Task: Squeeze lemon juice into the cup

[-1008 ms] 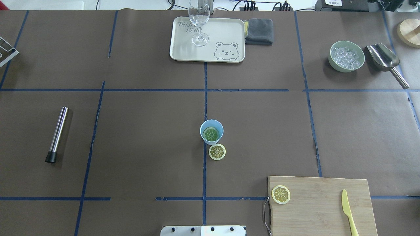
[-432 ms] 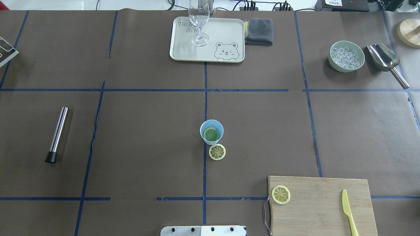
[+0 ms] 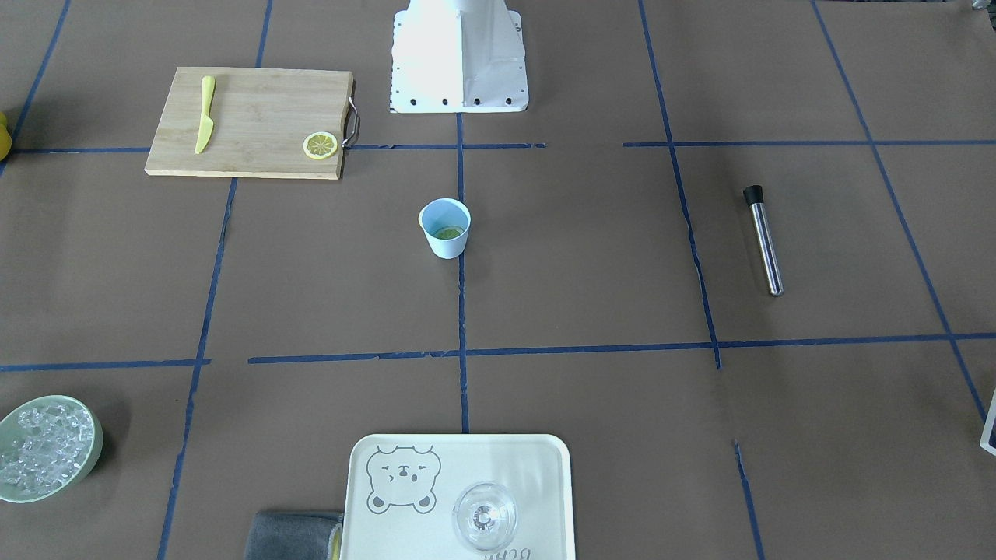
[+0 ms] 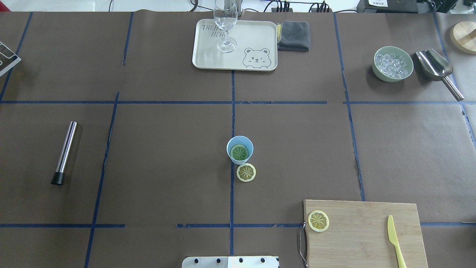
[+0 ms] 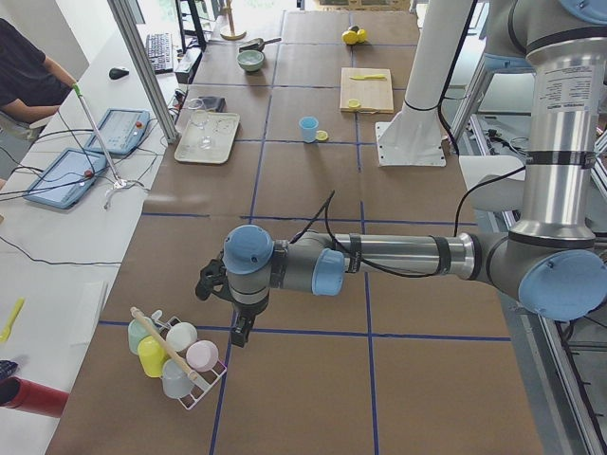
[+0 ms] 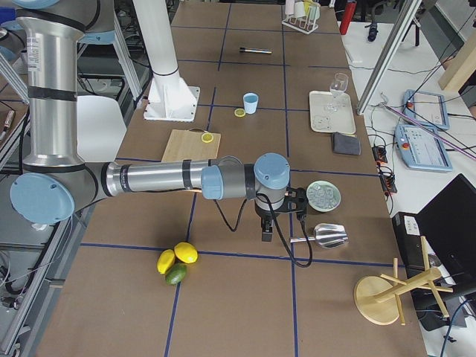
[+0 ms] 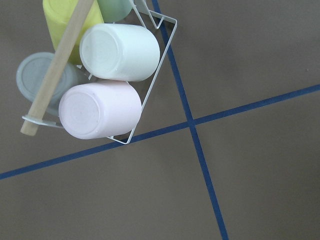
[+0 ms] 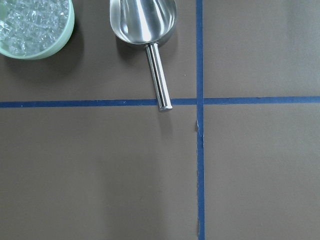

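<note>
Standing upright near the middle of the counter, where either arm could reach it, the cup holds one lemon slice lying flat on its bottom. That slice looks greener than the others, though this may only be the blue walls tinting it in so small a view. A second slice lies flat on the counter just beside the cup, on the robot's side. It reads like a slice that landed outside the rim or was set there ready for use. A third slice rests on the cutting board at the corner next to the handle, well apart from the yellow knife, so the board looks like the supply spot on the right arm's side. Neither arm is near any of this. The left tool hangs pointing down at the counter's left end, just beside a wire rack of upturned mugs. The right tool hangs at the opposite end, near the ice bowl and the metal scoop. Both show only in the side views, so I cannot tell whether their fingers are spread or together. As I judge it, the arms sit in rest poses and the job is at its very start or its end. A fresh squeeze would call for the right arm to fetch a slice first.
</note>
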Robot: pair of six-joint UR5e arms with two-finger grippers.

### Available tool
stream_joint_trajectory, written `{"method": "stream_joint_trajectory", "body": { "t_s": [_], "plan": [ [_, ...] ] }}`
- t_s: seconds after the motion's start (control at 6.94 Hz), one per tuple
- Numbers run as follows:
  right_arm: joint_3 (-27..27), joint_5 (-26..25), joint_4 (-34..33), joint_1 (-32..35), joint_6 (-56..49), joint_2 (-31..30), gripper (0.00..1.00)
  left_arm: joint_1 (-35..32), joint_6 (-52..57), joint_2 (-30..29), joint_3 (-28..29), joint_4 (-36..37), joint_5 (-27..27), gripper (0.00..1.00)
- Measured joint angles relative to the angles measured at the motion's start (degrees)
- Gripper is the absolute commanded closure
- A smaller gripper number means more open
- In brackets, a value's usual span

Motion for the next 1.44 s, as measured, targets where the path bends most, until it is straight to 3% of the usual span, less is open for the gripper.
{"method": "stream_joint_trajectory", "body": {
  "t_s": [0.58, 1.44],
  "plan": [
    [-0.2, 0.2, 0.0, 0.0, 0.0, 0.0, 0.0, 0.1, -5.3, -0.3, -3.5, 0.2, 0.2, 0.0],
    [-0.3, 0.2, 0.0, 0.0, -0.1, 0.0, 0.0, 0.1, -5.9, -0.1, -3.6, 0.2, 0.2, 0.0]
  ]
}}
